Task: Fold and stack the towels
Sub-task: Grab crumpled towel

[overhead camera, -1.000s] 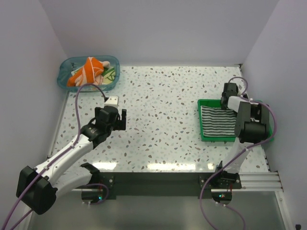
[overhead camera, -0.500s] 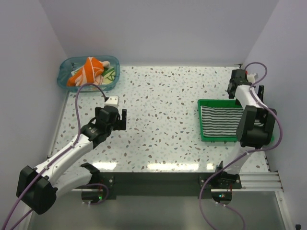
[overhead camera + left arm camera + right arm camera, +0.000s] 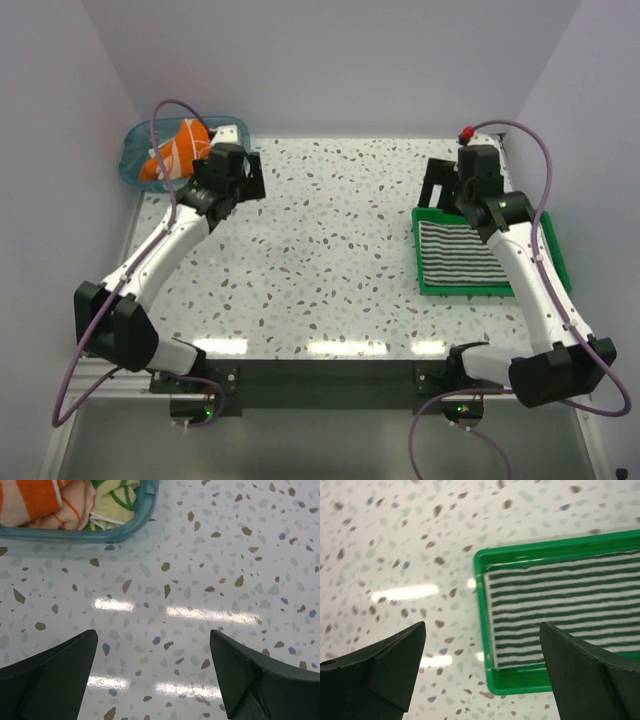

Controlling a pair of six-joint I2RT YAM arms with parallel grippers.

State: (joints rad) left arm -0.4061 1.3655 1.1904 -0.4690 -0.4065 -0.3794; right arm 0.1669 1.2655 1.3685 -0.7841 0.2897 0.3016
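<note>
While left gripper (image 3: 153,642) gapes, striped towel (image 3: 545,610) fills tray (image 3: 520,684).

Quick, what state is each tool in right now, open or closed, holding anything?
Left tool: open, holding nothing.
Right tool: open, holding nothing.

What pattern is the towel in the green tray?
Towel: black-and-white stripes, clearest in the right wrist view.
</note>
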